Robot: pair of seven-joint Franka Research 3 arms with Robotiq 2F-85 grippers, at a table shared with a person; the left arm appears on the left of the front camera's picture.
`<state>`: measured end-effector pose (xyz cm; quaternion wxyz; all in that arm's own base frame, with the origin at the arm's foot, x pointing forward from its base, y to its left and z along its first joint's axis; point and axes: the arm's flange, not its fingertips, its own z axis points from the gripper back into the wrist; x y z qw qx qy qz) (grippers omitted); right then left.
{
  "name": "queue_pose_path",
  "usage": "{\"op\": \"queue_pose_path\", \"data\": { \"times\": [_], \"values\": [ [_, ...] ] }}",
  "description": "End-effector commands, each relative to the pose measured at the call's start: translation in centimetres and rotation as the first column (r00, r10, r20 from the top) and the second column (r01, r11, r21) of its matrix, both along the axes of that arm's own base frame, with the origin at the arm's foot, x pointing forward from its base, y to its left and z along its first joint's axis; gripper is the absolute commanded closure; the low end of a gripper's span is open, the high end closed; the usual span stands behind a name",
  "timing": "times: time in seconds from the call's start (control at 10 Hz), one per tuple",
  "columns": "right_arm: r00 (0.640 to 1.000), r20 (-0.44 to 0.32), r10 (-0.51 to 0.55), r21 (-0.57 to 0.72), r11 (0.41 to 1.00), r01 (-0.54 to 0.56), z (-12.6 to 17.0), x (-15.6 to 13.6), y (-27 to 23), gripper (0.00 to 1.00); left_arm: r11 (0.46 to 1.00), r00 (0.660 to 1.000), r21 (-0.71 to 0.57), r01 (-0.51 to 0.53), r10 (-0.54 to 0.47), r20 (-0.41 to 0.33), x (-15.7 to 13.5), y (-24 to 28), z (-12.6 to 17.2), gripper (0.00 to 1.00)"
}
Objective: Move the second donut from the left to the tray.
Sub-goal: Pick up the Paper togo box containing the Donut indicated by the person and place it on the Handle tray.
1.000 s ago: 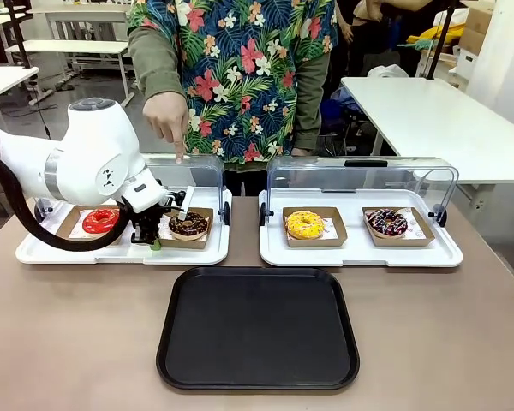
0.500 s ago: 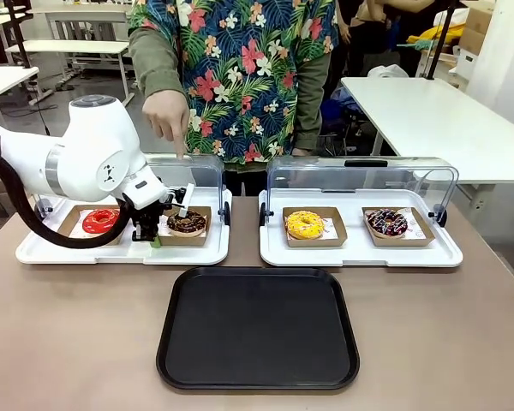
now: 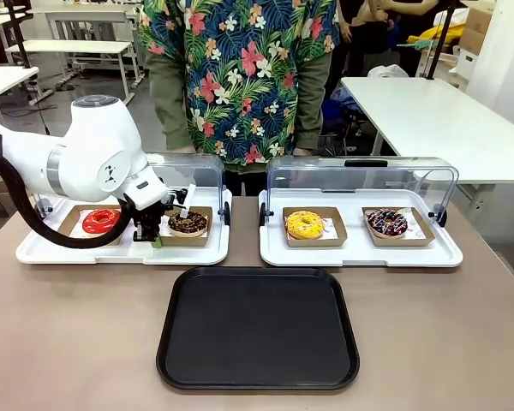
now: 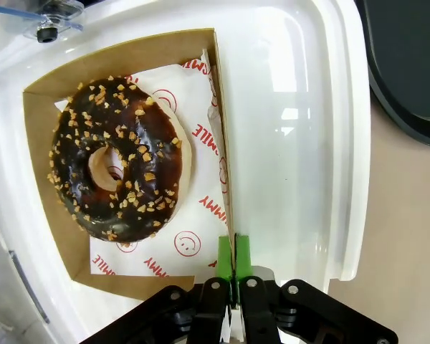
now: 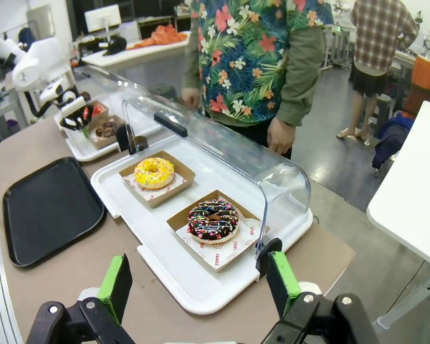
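Tray (image 3: 257, 330) lies nearest on the table (image 3: 60, 342). Just beyond, left end effector (image 4: 233, 247) pinches the box (image 4: 37, 165) wall. The sprinkled chocolate donut (image 4: 118, 168) sits inside, box on a white display tray (image 4: 294, 143). Right end effector (image 5: 199, 278) spread wide, well apart from the box. Person (image 3: 240, 77) stands farthest, behind the display tray.

Brown table (image 3: 68, 342), black tray (image 3: 257, 330) at centre, left white display tray (image 3: 120, 255), right white display tray (image 3: 360, 256) behind.
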<state>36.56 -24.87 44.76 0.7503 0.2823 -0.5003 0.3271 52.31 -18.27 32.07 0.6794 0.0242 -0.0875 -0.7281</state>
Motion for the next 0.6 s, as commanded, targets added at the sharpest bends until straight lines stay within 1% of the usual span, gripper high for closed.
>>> {"op": "queue_pose_path", "data": {
  "times": [0.0, 0.1, 0.2, 0.5],
  "values": [
    [0.999, 0.039, 0.0, 0.013, 1.0, 0.0, 0.1, 0.3, 0.0, 0.0, 0.999, 0.999, 0.011, -0.034, 0.033, 0.037, -1.1, 0.2, 1.0, 0.98],
    [0.999, 0.039, 0.0, 0.013, 1.0, 0.0, 0.1, 0.3, 0.0, 0.0, 0.998, 0.995, 0.009, -0.066, 0.065, 0.072, -2.2, 0.5, 1.9, 0.98],
    [0.999, 0.039, 0.0, 0.013, 1.0, 0.0, 0.1, 0.3, 0.0, 0.0, 0.997, 0.993, 0.018, -0.075, 0.073, 0.09, -3.1, 0.5, 2.8, 0.98],
    [0.999, 0.039, 0.0, 0.013, 1.0, 0.0, 0.1, 0.3, 0.0, 0.0, 0.998, 0.98, -0.033, -0.06, 0.065, 0.189, -7.3, -0.3, 6.1, 0.98]
  ]
}}
